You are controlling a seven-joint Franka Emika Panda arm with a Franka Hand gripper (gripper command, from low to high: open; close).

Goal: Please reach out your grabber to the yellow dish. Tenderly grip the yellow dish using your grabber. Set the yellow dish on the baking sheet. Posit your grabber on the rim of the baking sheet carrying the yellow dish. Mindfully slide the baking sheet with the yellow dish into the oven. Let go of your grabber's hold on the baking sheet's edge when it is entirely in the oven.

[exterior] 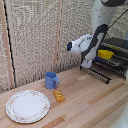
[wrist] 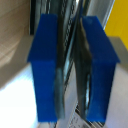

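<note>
Nearest the camera in the exterior view is a big white plate (exterior: 27,106) with a flowery rim. It lies flat on the wooden table (exterior: 85,102), at that view's left. Next to the right comes a blue mug (exterior: 51,80), standing up. Just beside it lies a small orange block (exterior: 59,95).

Further right is the white arm with the grabber (exterior: 69,47). It hangs in the air, well above the table, and points toward that view's right. It most likely holds something thin. In the wrist view the two blue fingertips (wrist: 47,70) sit close side by side, with only a thin gap between them. The grabber looks nearly closed.

At the far right stands the oven (exterior: 118,46) with its door dropped down. The baking sheet (exterior: 109,62) sticks out of the oven over the door. The yellow dish (exterior: 105,53) sits on the baking sheet.

So the dish already looks to be on the sheet. The job now is probably to grip the sheet's rim. The sheet lies to the exterior view's right of the grabber, on the side where the fingers point. The grabber likely has hold of the rim already.
</note>
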